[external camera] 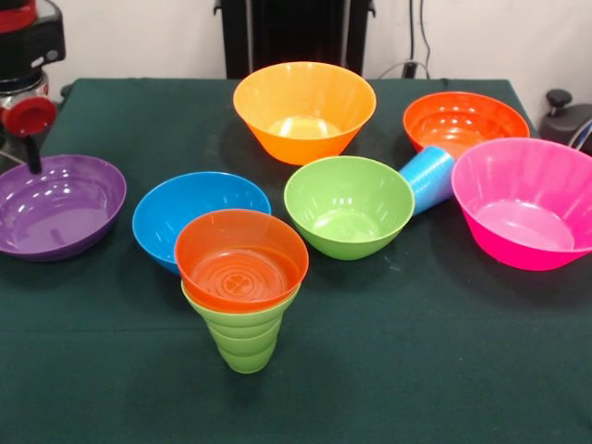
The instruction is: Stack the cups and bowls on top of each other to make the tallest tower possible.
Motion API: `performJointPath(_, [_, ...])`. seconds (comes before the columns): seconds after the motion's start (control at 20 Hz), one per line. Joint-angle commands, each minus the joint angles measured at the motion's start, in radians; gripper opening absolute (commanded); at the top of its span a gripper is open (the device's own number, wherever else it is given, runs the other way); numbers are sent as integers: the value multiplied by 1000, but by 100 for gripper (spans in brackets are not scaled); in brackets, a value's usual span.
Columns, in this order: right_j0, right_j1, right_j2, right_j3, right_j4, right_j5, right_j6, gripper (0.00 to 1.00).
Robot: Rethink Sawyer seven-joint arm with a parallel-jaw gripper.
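A lime green cup (pixel 244 340) stands upright near the table's front, and a small orange bowl (pixel 240 260) sits on top of it. A blue bowl (pixel 185 215) is just behind them. A green bowl (pixel 348 205) is in the middle and a large yellow-orange bowl (pixel 303 109) is behind it. A light blue cup (pixel 428 178) lies on its side between the green bowl and a pink bowl (pixel 527 203). An orange bowl (pixel 464 123) is at the back right. A purple bowl (pixel 57 205) is at the left. My gripper (pixel 33 153) hangs at the left edge over the purple bowl's far rim, holding nothing that I can see.
The dark green table (pixel 416 370) carries everything. The robot's black pedestal (pixel 296 32) stands at the far side. A black device (pixel 566 116) sits off the table's right far corner. The red and black arm (pixel 23 55) fills the top left corner.
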Motion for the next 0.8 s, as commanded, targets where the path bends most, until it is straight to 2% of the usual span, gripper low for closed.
performJointPath(0.05, [-137, -74, 183, 68, -78, -62, -122, 100])
performJointPath(0.15, [-143, -85, 184, 105, -99, -91, -113, 100])
performJointPath(0.45, [-140, -88, 207, 111, -136, -115, -62, 100])
performJointPath(0.8, [-117, -93, 211, 103, -135, -93, -12, 100])
